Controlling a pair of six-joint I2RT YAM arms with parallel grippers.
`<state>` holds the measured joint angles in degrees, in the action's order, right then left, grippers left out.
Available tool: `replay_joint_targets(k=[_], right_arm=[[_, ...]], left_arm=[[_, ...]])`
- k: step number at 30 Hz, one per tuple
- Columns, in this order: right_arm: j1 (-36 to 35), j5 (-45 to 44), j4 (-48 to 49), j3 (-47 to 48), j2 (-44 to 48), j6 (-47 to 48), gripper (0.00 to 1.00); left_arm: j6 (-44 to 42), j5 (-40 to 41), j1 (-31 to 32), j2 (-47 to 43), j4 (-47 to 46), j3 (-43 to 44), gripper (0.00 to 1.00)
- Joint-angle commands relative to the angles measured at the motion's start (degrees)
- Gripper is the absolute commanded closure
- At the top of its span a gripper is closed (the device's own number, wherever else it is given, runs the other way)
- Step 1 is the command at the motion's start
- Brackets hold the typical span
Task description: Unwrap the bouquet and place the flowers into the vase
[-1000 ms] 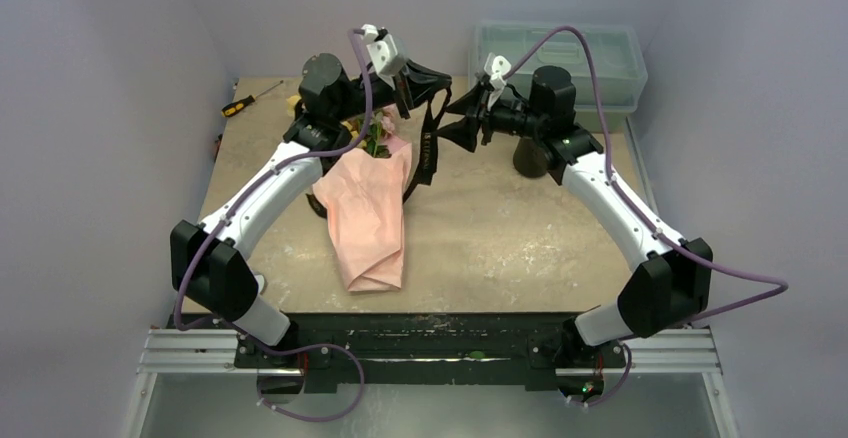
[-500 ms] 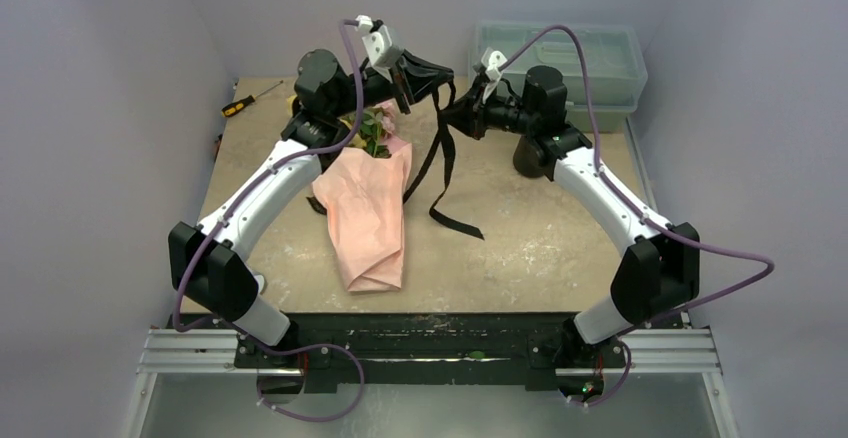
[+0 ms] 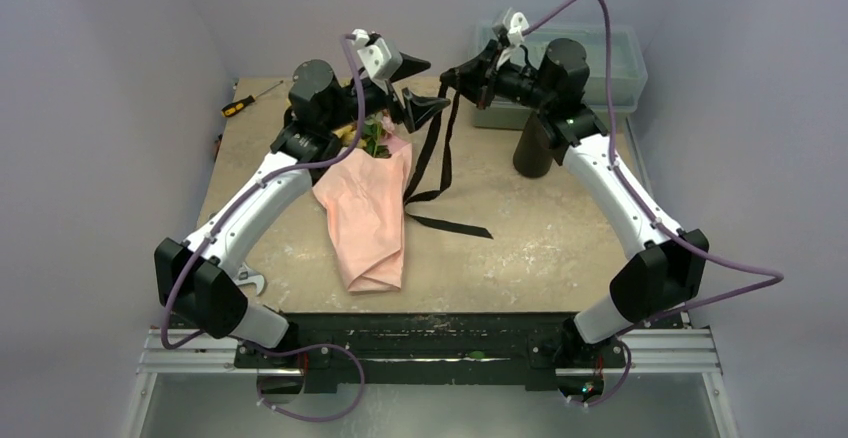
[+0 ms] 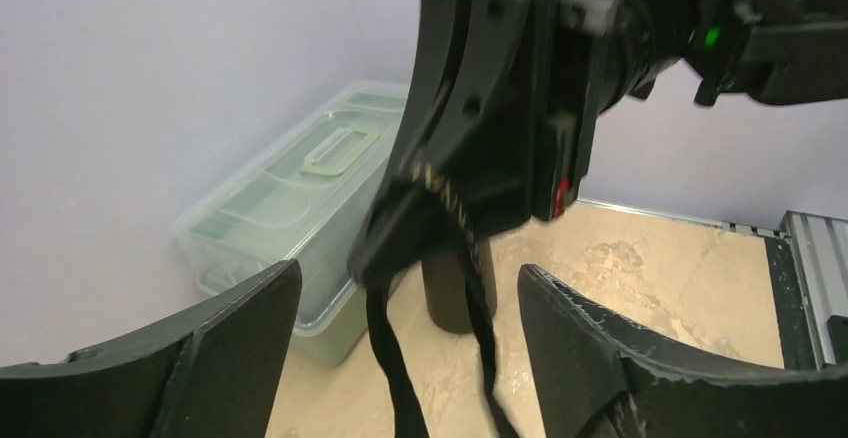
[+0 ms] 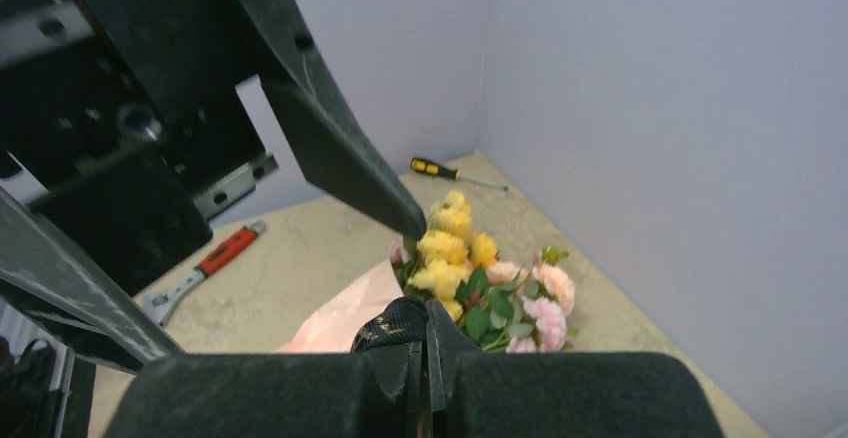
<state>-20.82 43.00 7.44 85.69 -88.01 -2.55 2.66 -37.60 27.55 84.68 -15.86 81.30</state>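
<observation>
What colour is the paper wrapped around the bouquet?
Plain pale pink; the crinkled wrapping paper shows best in the top external view.

paper (image 3: 368, 220): soft pink, plain
flowers (image 5: 452, 246): yellow and light pink, with green leaves
ribbon (image 3: 450, 225): black, with tiny pale letters
vase (image 3: 532, 148): very dark brown, almost black
box (image 3: 620, 68): see-through pale green
surface (image 3: 540, 248): sandy tan with pale blotches
screwdriver (image 3: 236, 108): yellow and black handle
wrench (image 5: 225, 250): red handle, silver end
arms (image 3: 255, 198): white with black joints
cables (image 3: 730, 273): purple
</observation>
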Motion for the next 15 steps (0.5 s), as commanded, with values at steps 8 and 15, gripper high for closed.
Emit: replay_joint_targets(k=[8, 15], right_arm=[[6.03, -0.41, -2.62, 16.98, 1.82, -9.57, 1.00], [11.95, 0.04, -10.53, 23.42, 4.41, -10.64, 1.00]], left_arm=[[7.20, 8.28, -7.06, -0.66, -2.43, -1.57, 0.06], [6.95, 9.07, -7.69, 0.06, -3.03, -3.78, 0.06]])
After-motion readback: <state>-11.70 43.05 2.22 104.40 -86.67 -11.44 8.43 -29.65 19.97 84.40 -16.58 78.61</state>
